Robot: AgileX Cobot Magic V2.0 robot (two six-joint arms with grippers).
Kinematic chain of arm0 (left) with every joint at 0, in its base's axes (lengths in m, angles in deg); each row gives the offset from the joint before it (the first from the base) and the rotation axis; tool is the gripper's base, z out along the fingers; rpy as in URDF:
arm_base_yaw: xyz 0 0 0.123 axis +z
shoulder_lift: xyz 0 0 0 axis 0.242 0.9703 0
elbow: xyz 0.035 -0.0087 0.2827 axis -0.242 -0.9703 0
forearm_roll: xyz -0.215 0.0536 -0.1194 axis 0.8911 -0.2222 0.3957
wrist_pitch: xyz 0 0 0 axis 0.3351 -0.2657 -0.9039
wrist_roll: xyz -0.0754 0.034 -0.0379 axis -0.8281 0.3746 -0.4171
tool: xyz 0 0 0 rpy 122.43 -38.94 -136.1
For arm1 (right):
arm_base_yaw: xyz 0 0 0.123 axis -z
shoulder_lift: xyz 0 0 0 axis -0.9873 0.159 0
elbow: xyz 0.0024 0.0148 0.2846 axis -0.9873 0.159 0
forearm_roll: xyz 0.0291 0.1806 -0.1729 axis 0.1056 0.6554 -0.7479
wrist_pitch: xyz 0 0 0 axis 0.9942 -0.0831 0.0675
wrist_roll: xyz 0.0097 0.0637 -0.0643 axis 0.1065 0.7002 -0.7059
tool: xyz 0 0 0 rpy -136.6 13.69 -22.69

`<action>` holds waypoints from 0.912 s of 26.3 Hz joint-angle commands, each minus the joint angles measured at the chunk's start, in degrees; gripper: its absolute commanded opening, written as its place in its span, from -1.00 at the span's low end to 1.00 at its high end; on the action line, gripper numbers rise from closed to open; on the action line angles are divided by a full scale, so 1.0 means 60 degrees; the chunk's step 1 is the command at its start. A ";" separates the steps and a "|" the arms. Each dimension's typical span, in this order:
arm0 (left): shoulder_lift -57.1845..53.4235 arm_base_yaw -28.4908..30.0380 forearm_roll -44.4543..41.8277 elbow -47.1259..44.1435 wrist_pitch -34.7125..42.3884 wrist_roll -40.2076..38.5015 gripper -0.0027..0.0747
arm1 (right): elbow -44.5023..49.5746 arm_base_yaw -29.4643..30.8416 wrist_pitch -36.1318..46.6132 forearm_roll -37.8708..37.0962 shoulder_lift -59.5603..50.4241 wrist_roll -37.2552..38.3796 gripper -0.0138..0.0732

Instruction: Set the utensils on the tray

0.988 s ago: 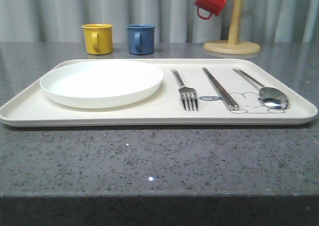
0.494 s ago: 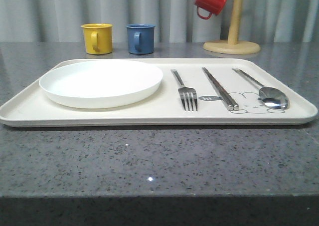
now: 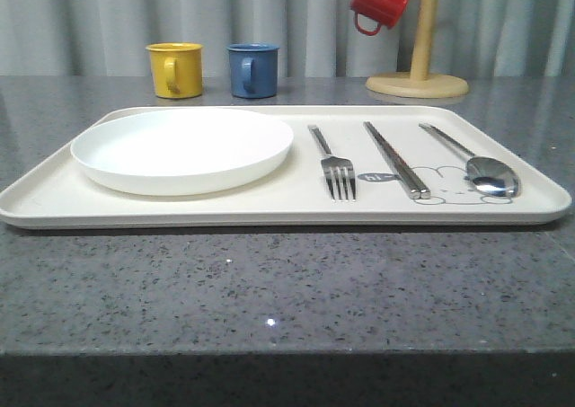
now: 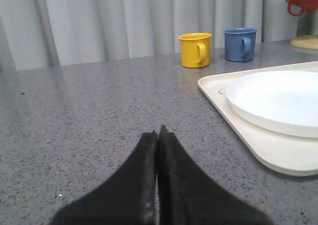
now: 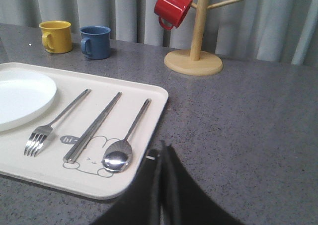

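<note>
The fork (image 3: 339, 167), the pair of chopsticks (image 3: 396, 160) and the spoon (image 3: 476, 165) all lie on the tray (image 3: 269, 211), side by side with clear gaps between them, handles pointing away from the robot. The white plate (image 3: 182, 149) sits on the other half of the tray, apart from the fork. So the placing step looks finished: no cutlery is left on the worktop (image 3: 269, 290).

The right hand (image 5: 163, 153) is closed, its two dark fingers pressed together with nothing between them. It hovers low over the worktop, just off the near corner of the tray. From this hand the spoon (image 5: 125, 142) is the closest piece, ahead and a little to its left, with its bowl near the hand. The chopsticks (image 5: 93, 126) lie beyond it and the fork (image 5: 54, 122) farthest over, next to the plate (image 5: 20, 96).

The left hand (image 4: 158, 138) is also closed and empty, fingers touching along their length. It sits over bare worktop, with the tray (image 4: 238, 135) and plate (image 4: 278, 101) ahead to its right and well clear of it.

Behind the tray stand a yellow mug (image 3: 175, 69) and a blue mug (image 3: 252, 69), and a red mug (image 3: 381, 2) hangs on a wooden mug tree (image 3: 419, 61). None of these belongs to the job.

My reading is that nothing more needs gripping. If any move is called for, it is only to keep both arms off the tray so the cutlery is not nudged out of line. The right hand needs the most care, being so near the tray's corner.
</note>
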 commanded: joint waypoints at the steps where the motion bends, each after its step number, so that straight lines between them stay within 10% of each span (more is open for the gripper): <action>1: -0.0219 0.0036 0.0052 -0.0001 0.0799 -0.0111 -0.98 | 0.0321 0.0166 0.1123 -0.0169 0.0090 -0.0093 -0.85; 13: -0.0219 0.0036 0.0052 -0.0001 0.0799 -0.0111 -0.98 | 0.3353 0.2454 0.1937 0.0510 -0.1693 -0.0093 -0.85; 24: -0.0202 0.0036 0.0052 -0.0001 0.0799 -0.0111 -0.98 | 0.3344 0.2517 0.2111 0.0398 -0.1767 -0.0093 -0.85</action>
